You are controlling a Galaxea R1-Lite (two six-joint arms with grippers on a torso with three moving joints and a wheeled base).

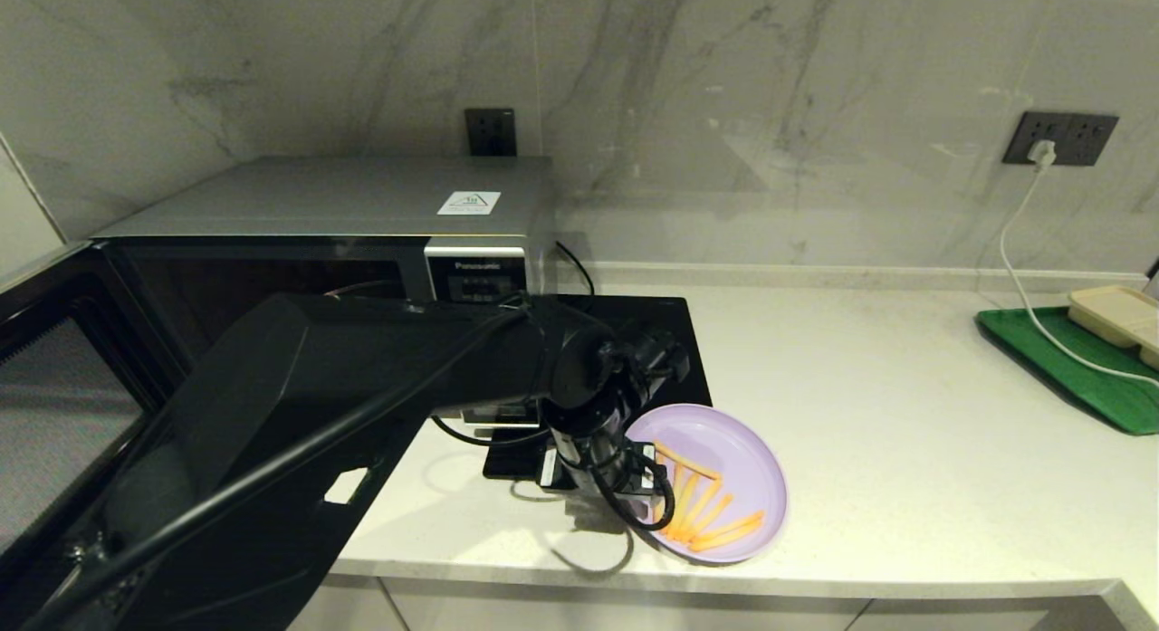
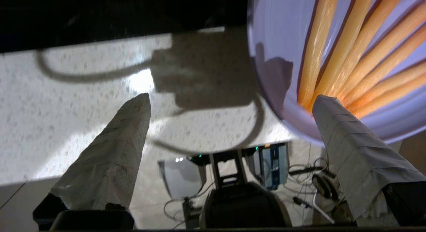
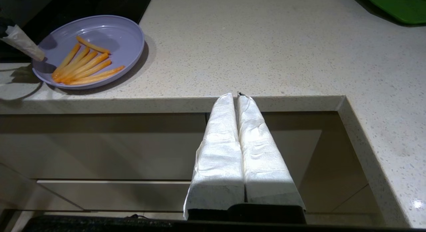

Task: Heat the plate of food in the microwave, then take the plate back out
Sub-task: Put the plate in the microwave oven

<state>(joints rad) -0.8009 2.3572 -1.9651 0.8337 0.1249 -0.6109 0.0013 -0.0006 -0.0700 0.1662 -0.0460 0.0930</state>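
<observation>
**Left gripper spread wide at the plate's rim**

The plate of food (image 1: 724,468) sits near the front edge of the pale tabletop (image 1: 860,387), partly over the corner of a flat black cooktop (image 1: 675,328). The microwave (image 1: 344,215) stands to its left with its door (image 1: 63,405) swung open. Far right lie a green tray (image 1: 1068,368), a beige container (image 1: 1118,314) and a white cable (image 1: 1023,260).

The left gripper (image 2: 229,102) hangs over the plate's left edge, its wrapped fingers (image 2: 113,152) spread wide, one above the bare tabletop, the other above the rim beside the fries (image 2: 349,55), gripping nothing. The right gripper (image 3: 237,97) is parked higher than the tabletop, fingers pressed together, empty.
</observation>
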